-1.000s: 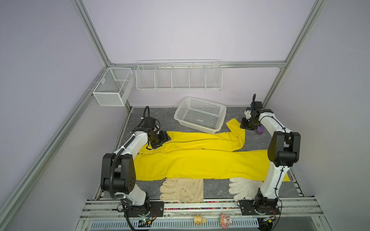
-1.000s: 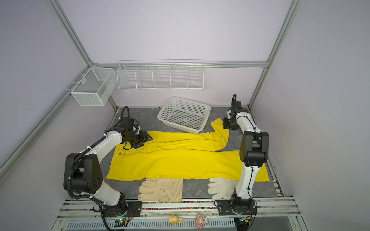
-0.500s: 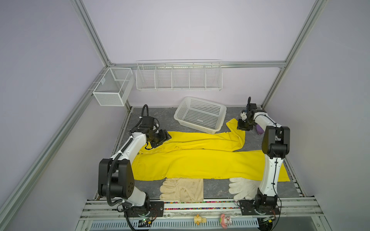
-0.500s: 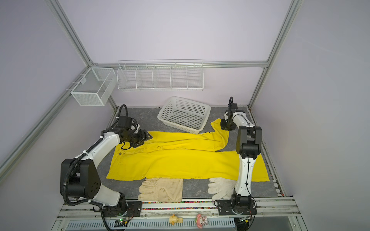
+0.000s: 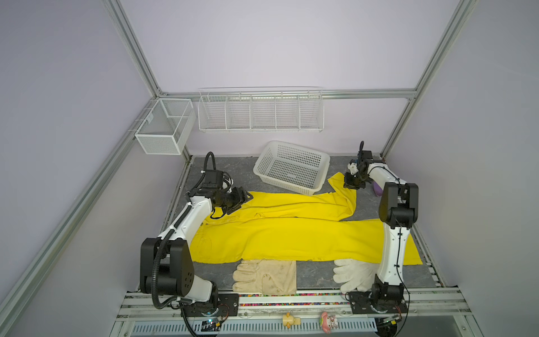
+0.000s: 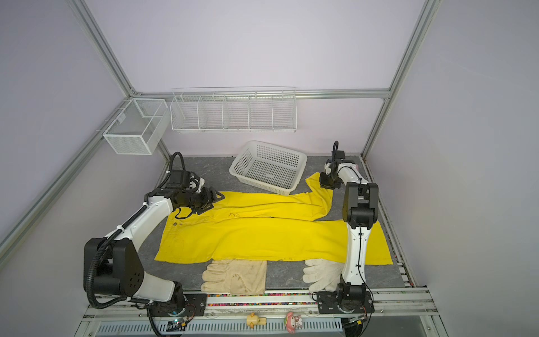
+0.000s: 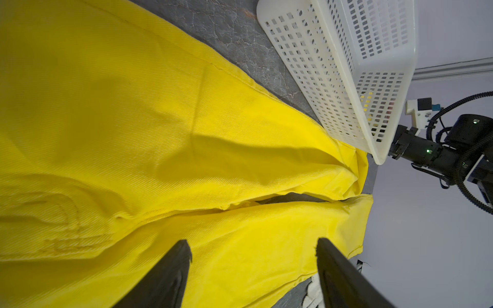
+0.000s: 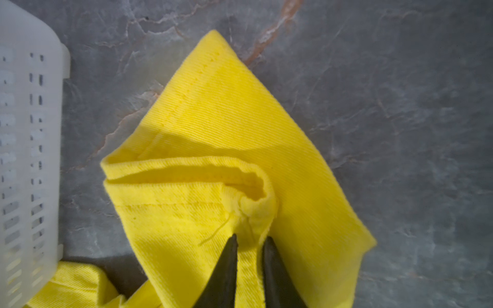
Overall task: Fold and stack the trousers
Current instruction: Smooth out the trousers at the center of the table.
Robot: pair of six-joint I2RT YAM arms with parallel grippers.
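Right wrist view — right jaws pinch the trousers — left jaws gape over them.

A grey, marble-veined surface fills the lower middle of both top views. Yellow trousers are spread across most of it, waist at the left and legs running right. The lower leg lies flat out to the right edge. The upper leg bends upward at its end, in the right of the frame. A white perforated basket sits above centre, its lower edge meeting that upper leg. Along the bottom edge lie a cream glove at centre and a white glove to its right, both touching the trousers' lower edge. A small purple object shows at the right, mostly hidden.
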